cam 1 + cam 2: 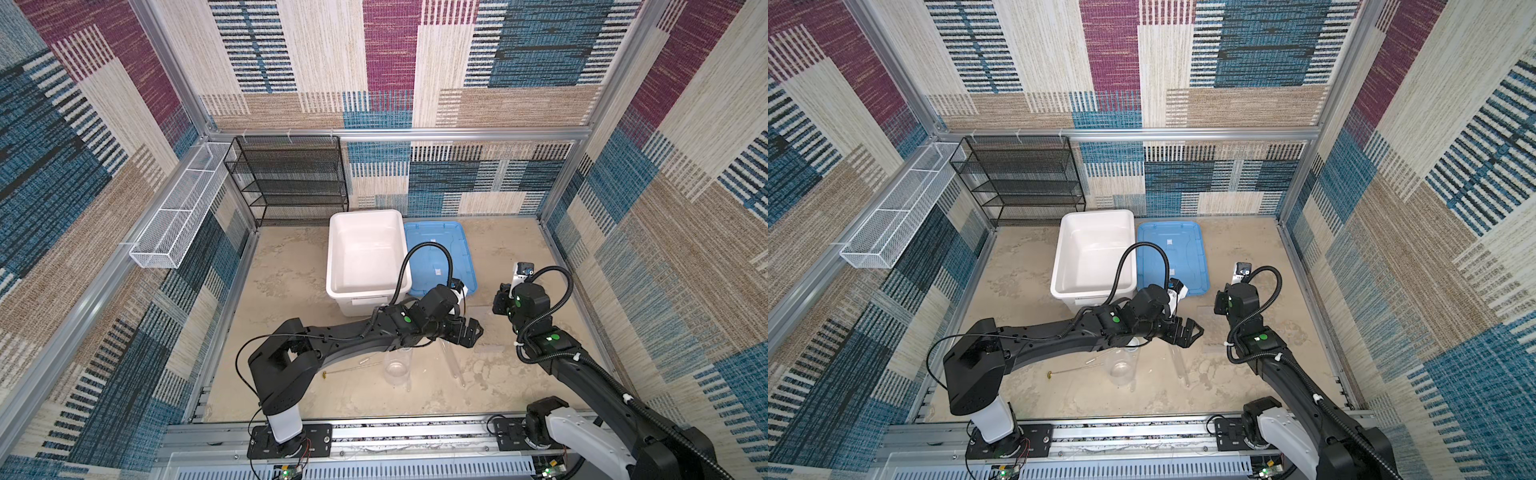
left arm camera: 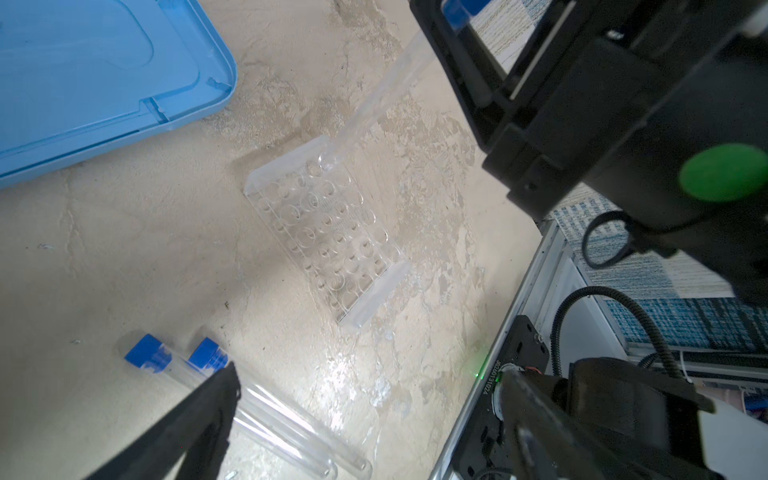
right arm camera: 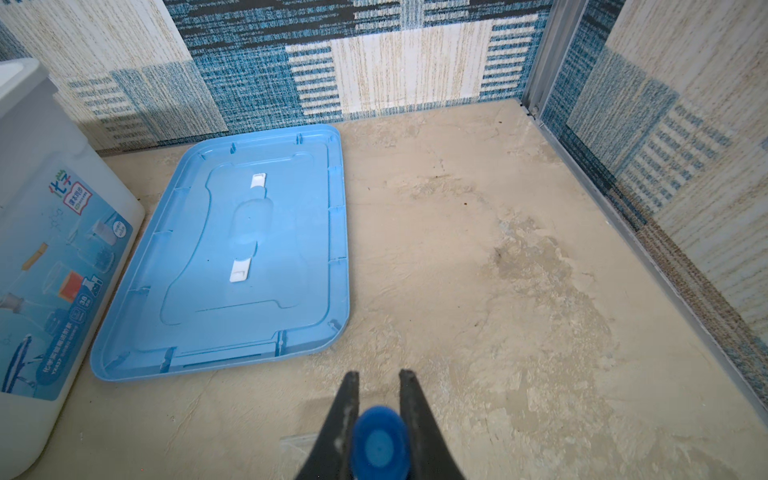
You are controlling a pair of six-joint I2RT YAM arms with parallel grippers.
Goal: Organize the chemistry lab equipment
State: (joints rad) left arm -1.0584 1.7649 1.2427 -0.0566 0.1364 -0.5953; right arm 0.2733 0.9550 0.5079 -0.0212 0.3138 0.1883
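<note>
A blue-capped test tube (image 3: pixel 380 446) is clamped between the right gripper (image 3: pixel 377 376)'s fingers, hanging tilted with its round bottom end touching a corner hole of the clear tube rack (image 2: pixel 326 230), which lies flat on the counter (image 2: pixel 124 257) near the blue lid (image 2: pixel 95 79). Two more capped test tubes (image 2: pixel 266 409) lie side by side on the counter, just beside the left gripper (image 1: pixel 471 330), whose fingers are spread wide and empty. A clear beaker (image 1: pixel 397 368) stands nearby.
</note>
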